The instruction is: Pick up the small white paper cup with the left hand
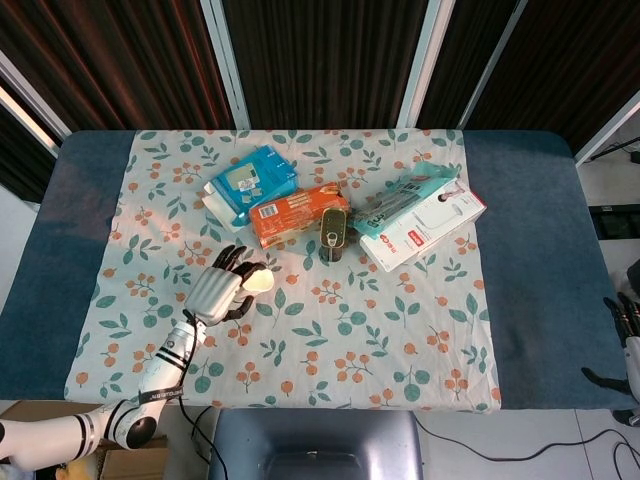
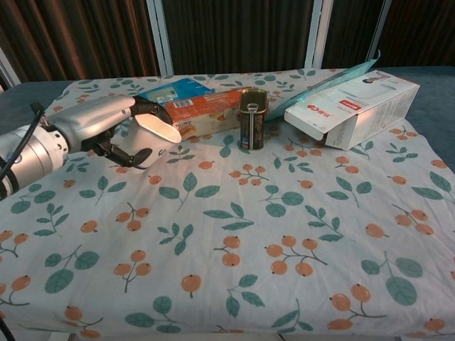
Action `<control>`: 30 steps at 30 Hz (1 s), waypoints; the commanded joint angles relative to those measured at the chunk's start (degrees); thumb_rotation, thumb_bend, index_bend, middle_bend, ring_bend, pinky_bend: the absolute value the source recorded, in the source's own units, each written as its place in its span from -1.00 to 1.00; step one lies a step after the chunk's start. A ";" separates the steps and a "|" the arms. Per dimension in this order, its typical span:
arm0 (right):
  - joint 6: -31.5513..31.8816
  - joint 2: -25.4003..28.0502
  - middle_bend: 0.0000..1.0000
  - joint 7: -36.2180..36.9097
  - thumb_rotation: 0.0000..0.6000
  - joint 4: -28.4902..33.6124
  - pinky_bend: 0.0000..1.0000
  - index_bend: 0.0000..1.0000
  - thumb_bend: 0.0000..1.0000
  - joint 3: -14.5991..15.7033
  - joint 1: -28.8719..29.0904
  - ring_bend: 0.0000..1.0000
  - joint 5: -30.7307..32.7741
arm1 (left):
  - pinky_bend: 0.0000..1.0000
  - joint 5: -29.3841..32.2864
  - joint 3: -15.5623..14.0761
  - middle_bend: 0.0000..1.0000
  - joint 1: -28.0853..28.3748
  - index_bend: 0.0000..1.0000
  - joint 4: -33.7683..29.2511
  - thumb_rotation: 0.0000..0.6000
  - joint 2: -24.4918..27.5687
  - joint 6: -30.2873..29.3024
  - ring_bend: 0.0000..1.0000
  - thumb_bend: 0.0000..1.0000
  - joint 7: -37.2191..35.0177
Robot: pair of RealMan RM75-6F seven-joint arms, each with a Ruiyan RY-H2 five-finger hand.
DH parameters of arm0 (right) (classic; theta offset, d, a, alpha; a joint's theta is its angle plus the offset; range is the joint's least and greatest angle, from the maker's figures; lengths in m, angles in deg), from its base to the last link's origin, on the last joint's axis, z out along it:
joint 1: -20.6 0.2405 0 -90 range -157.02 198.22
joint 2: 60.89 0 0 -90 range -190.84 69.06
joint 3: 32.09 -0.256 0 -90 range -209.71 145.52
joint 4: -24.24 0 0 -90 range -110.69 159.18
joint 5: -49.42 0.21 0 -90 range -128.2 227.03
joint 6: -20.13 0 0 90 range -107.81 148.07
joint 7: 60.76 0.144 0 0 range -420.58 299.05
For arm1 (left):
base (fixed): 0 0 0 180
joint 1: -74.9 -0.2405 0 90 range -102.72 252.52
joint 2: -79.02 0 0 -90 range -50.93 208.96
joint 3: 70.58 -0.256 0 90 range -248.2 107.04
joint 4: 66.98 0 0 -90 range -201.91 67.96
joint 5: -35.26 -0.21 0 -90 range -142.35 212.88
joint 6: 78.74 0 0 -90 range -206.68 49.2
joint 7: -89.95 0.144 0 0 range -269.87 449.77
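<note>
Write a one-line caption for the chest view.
Left hand holds the small white paper cup tilted above the floral tablecloth.

Packets (image 1: 298,213), tin (image 1: 333,233), box (image 1: 428,226)

The left hand (image 1: 222,291) holds the small white paper cup (image 1: 258,281) above the floral tablecloth (image 1: 400,340), near of the orange packet (image 1: 292,213) and the blue packet (image 1: 250,183).
</note>
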 commanded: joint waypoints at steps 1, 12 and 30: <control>-0.01 0.01 -1.00 -0.31 1.00 0.22 -1.00 -1.00 -0.78 -0.01 0.07 -1.00 0.00 | -0.99 -2.43 3.04 -0.41 -3.86 -0.45 9.71 1.00 -6.01 -1.27 -0.95 0.02 -23.27; -0.41 -0.03 -1.00 -1.20 1.00 0.28 -1.00 -1.00 -0.78 -0.14 0.21 -1.00 0.76 | -1.00 -6.68 1.80 -0.49 -5.09 -0.59 19.18 1.00 -10.26 0.32 -0.99 0.02 -37.01; -0.56 0.25 -1.00 -2.86 1.00 1.78 -1.00 -1.00 -0.78 -0.39 0.94 -1.00 0.63 | -1.00 -13.96 -0.92 -1.00 -6.10 -1.00 17.82 1.00 -5.48 -1.82 -1.00 -0.10 -45.11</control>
